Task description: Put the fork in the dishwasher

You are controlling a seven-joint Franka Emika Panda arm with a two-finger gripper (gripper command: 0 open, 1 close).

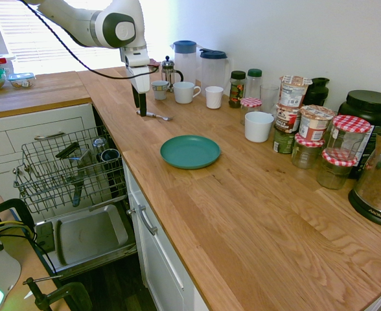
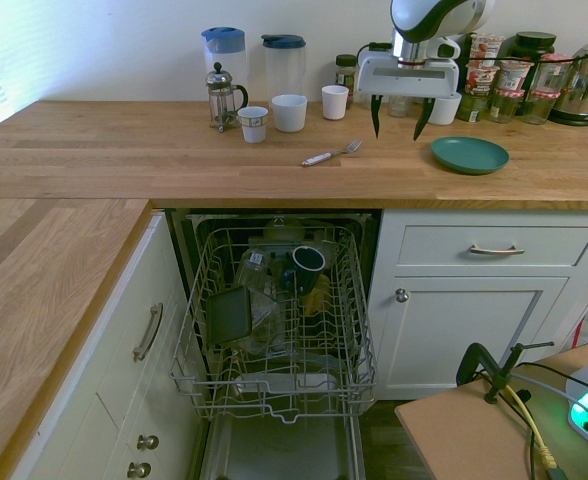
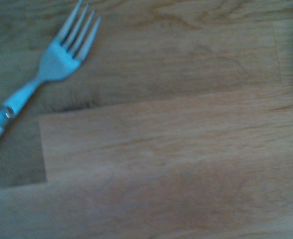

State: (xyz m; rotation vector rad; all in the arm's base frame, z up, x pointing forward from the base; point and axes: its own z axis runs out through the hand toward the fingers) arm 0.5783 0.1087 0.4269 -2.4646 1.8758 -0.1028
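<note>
The fork [image 2: 331, 154] lies flat on the wooden counter, tines toward the back wall, with a white handle and silver head; it also shows in the first exterior view [image 1: 157, 116] and close up in the wrist view [image 3: 47, 69]. My gripper [image 2: 398, 125] hangs open and empty above the counter, a short way right of the fork and left of the teal plate. In the first exterior view the gripper [image 1: 138, 103] is seen edge-on right beside the fork's handle. The dishwasher stands open below the counter with its wire rack [image 2: 274, 330] pulled out, holding several dishes.
A teal plate [image 2: 469, 154] sits near the counter's front edge. A French press [image 2: 222, 97], white cups [image 2: 289, 112], two pitchers [image 2: 282, 65] and several jars [image 1: 307, 129] line the back wall. White drawers [image 2: 496, 250] flank the dishwasher.
</note>
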